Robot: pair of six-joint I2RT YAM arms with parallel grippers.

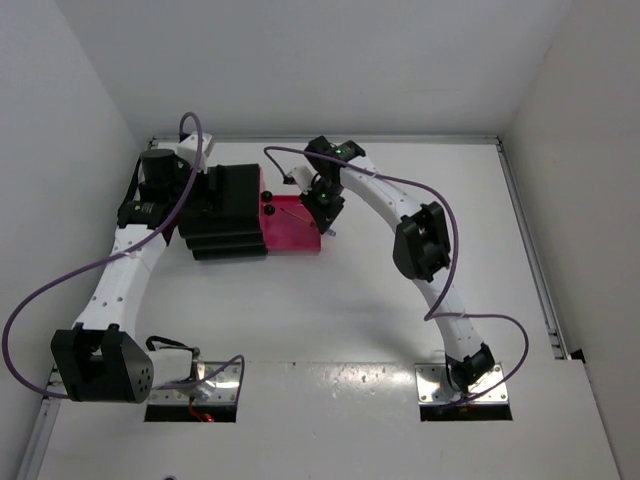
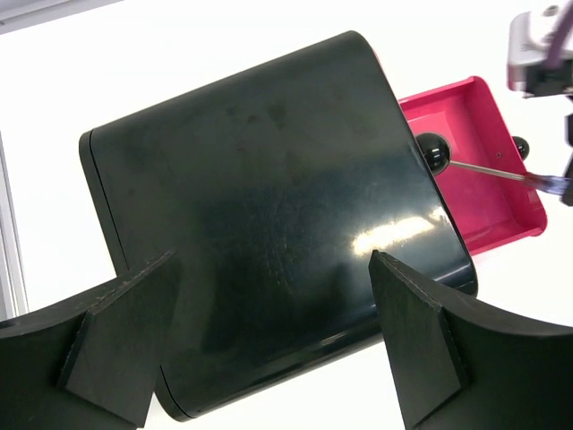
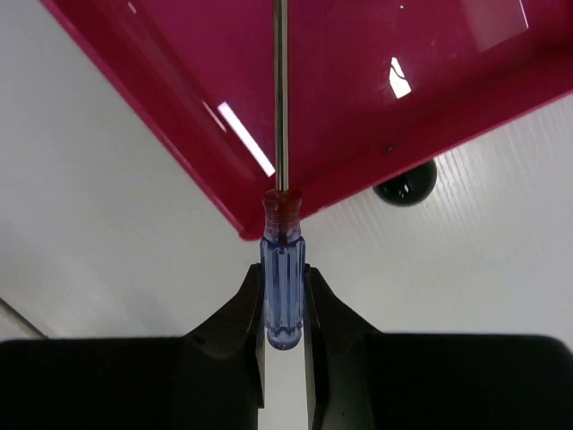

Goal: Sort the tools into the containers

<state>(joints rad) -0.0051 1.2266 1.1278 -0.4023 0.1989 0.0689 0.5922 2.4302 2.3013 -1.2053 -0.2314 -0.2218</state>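
Right wrist: right gripper (image 3: 284, 278) clamps screwdriver (image 3: 282, 233), shaft toward 12 o'clock over drawer (image 3: 376, 107). Left gripper (image 2: 269, 269) released, above unit (image 2: 269, 179) at drawer's 9 o'clock.

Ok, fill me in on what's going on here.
The right pincer grips a blue-handled screwdriver by the handle. The shaft reaches in over the open pink drawer, while the handle is outside the front rim, so the tool is not yet dropped in. The left pincer hangs open over the black drawer unit, holding nothing.
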